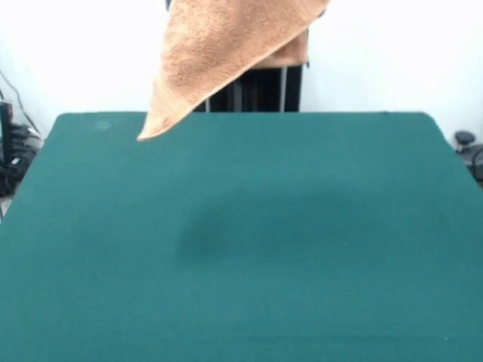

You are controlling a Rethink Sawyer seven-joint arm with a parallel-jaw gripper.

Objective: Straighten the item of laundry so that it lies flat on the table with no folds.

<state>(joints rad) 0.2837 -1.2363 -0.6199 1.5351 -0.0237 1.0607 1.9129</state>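
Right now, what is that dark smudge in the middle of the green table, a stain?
In the front view it looks like a soft shadow, not a stain: blurry-edged, lying on the table below the towel, which hangs in the air above it; the wall behind is washed out bright white.

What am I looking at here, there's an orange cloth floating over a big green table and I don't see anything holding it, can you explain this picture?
This is one picture, taken by a camera across the table from a robot arm. The large table covered in smooth dark green cloth fills most of the view, and nothing lies on it; only a soft shadow shows near its middle. The fluffy light orange-tan terry-cloth towel hangs in the air above the table's far edge, one corner pointing down on the left. Its top runs out of the picture, so whatever lifts it, presumably the arm's end effector, is hidden. The dark striped shape behind the towel is likely the robot's stand.
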